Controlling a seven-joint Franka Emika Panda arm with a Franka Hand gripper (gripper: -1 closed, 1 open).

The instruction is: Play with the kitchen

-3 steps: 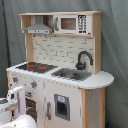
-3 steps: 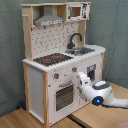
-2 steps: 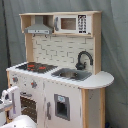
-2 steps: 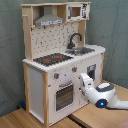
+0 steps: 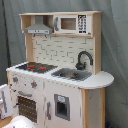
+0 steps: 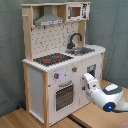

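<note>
While the arm (image 6: 107,96) reaches in low from the second exterior view's right, its gripper (image 6: 88,81) sits just beside the kitchen (image 6: 60,65), at the lower front panel right of the oven door (image 6: 64,96); I cannot tell whether the claw is open or closed. The kitchen stands upright on the wooden floor (image 6: 20,119), directly ahead of the claw. Above are the knobs (image 6: 56,76), then the hob (image 6: 51,59), sink (image 6: 80,50) and faucet (image 6: 74,39). Farthest up, the hood (image 6: 49,20). Nothing stands between.
</note>
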